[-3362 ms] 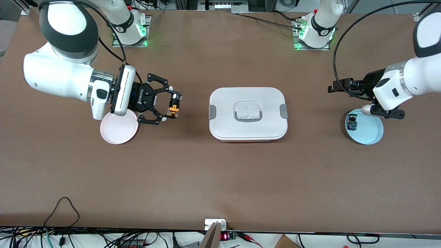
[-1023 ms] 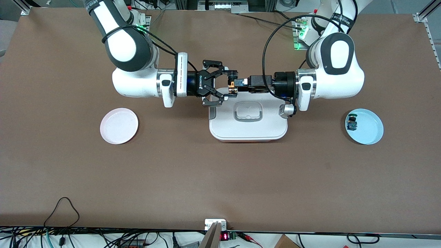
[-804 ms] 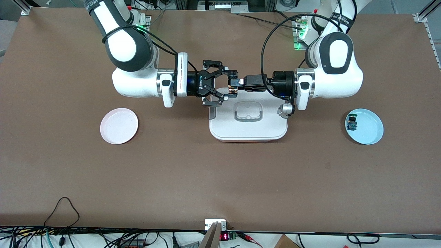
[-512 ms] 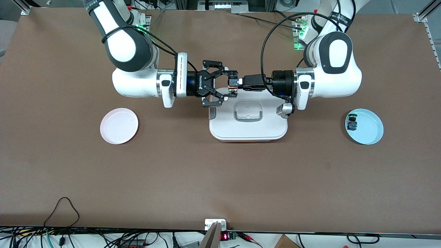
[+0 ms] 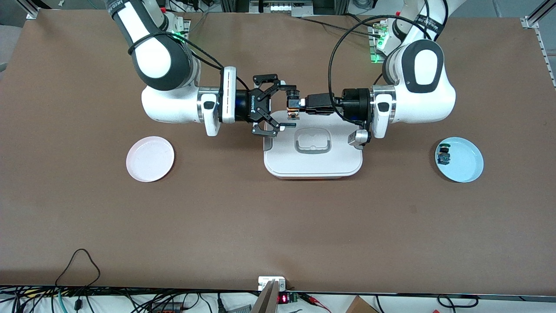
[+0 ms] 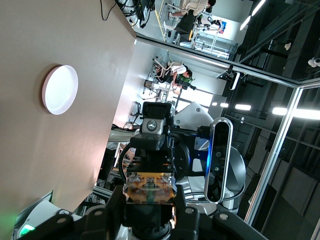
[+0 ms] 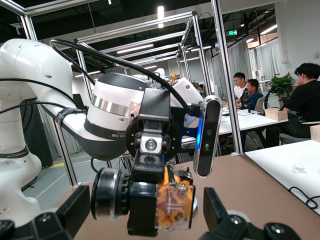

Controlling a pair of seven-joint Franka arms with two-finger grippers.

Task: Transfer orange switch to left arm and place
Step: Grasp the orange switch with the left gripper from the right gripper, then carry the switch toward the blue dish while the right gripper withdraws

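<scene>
Handover mid-air over the white lidded plastic box (image 5: 312,145) on the brown bench (image 5: 278,226): right arm should back straight out, level, clear of the lid. Left pincer (image 5: 299,104) grasps the small orange-bodied switch (image 5: 292,105), wrist horizontal. Right pincer (image 5: 287,106) released, spread around it, also horizontal.

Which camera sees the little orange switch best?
The right wrist view: the orange switch fills it, held by the left claw. The left wrist view shows one end; the front view only a speck over the box.
</scene>
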